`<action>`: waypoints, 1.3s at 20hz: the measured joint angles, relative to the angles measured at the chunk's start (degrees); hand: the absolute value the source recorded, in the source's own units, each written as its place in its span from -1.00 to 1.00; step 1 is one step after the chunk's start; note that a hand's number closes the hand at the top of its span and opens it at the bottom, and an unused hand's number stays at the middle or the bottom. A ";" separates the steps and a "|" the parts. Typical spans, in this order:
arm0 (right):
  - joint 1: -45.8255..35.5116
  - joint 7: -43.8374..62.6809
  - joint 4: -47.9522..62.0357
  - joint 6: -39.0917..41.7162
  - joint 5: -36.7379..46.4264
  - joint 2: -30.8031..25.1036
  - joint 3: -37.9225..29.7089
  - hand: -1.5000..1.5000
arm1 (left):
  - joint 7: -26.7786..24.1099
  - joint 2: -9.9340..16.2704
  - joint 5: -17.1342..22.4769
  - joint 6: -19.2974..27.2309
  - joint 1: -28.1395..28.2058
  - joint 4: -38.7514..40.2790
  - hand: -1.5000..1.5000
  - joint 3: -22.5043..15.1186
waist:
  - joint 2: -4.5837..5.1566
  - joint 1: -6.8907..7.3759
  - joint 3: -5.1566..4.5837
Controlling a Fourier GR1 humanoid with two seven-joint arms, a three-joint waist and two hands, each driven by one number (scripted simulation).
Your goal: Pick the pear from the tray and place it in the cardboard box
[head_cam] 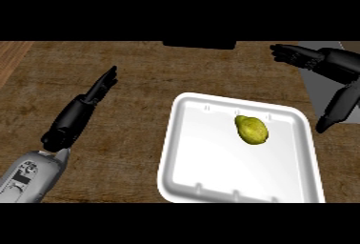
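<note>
Pre-grasp step: pear is lying in the white tray, untouched. Right hand is hovering beyond the tray's far corner, fingers spread, holding nothing. Left hand is resting open. Next, I'd judge: right hand lowering onto the pear. Box partly in view.

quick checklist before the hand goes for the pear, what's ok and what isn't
1. Pear lies in the white tray, toward its far right part: ok.
2. Nothing covers or touches the pear besides the tray: ok.
3. Right hand open, holding nothing, at the upper right beyond the tray's corner: ok.
4. Right hand above the pear: not ok, it is off to the side and farther back.
5. Left hand open with straight fingers over the wooden counter, left of the tray, out of the way: ok.
6. Cardboard box in view as a drop target: ok, part of it shows at the upper right edge.
</note>
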 measured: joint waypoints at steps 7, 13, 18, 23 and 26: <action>-3.32 -3.78 -1.04 -1.67 7.48 -1.90 7.81 -1.00 | 0.20 -0.09 -0.42 -0.10 0.11 0.68 0.00 0.97 | -0.33 -1.04 -0.10; -5.23 -5.65 0.64 -3.06 10.86 -1.56 13.64 -1.00 | -0.19 0.13 -0.48 -0.58 1.69 0.06 0.00 1.87 | -0.65 -1.59 -0.18; -5.21 -7.62 1.53 -4.77 12.55 -0.48 17.82 -1.00 | -0.26 -0.31 -1.26 -0.21 2.98 -0.60 0.00 2.18 | -0.88 -2.23 -0.20; -6.83 -9.72 4.14 -7.42 15.14 0.86 19.98 -1.00 | 0.50 0.24 -0.96 -1.86 2.50 -0.02 0.00 4.11 | -1.08 -2.95 -0.24; -7.90 -10.75 6.48 -8.73 16.22 2.03 21.05 -1.00 | 0.73 -0.25 -1.40 -2.03 2.76 -0.16 0.00 4.33 | -1.09 -2.97 -0.25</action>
